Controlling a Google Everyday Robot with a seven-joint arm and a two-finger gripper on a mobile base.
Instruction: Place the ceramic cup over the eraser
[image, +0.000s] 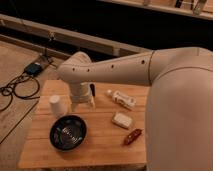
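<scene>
The ceramic cup (57, 106) is a small white tapered cup standing upside down on the left part of the wooden table (102, 145). The eraser (122, 120) is a flat whitish block lying right of the table's middle. My gripper (84, 102) hangs from the white arm just right of the cup, well above the table, between the cup and the eraser. It holds nothing that I can see.
A black bowl (68, 132) sits in front of the cup. A white capped bottle (121, 99) lies behind the eraser. A small red-brown object (132, 136) lies near the front right. Cables and a blue device (34, 68) lie on the floor at left.
</scene>
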